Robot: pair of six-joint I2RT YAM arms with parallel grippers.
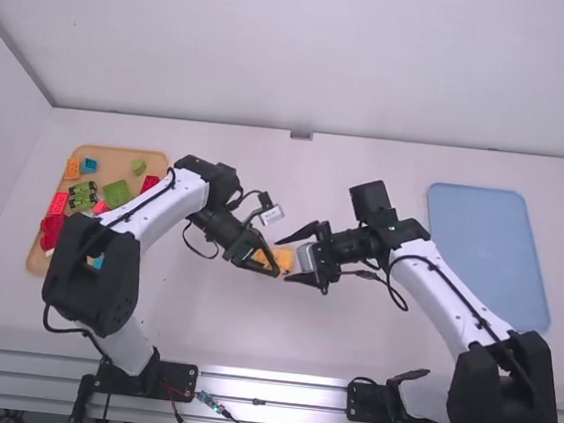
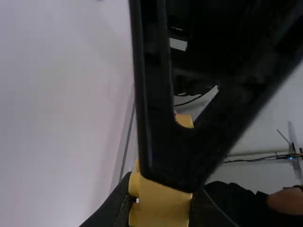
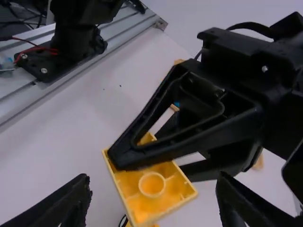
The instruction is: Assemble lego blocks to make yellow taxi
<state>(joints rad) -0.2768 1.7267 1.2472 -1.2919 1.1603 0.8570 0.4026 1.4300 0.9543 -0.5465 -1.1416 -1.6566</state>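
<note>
My left gripper (image 1: pixel 269 264), right of the table's middle-left, is shut on a yellow block piece (image 1: pixel 285 259). In the left wrist view, the left gripper (image 2: pixel 158 208) pinches the yellow block piece, with the right gripper's dark finger close above it. My right gripper (image 1: pixel 284 261) stands open at the piece from the right. In the right wrist view, the right gripper (image 3: pixel 152 201) has its fingers wide apart on both sides of the yellow piece (image 3: pixel 165 184), whose hollow underside with a round tube faces this camera. The left gripper's fingers cover part of it.
A tan tray (image 1: pixel 33 260) with several red, green, blue and orange blocks lies at the left, beside the left arm. An unloaded light blue tray (image 1: pixel 488 246) lies at the right, beyond the right arm. Both grippers are very close together over the table (image 1: pixel 241 328).
</note>
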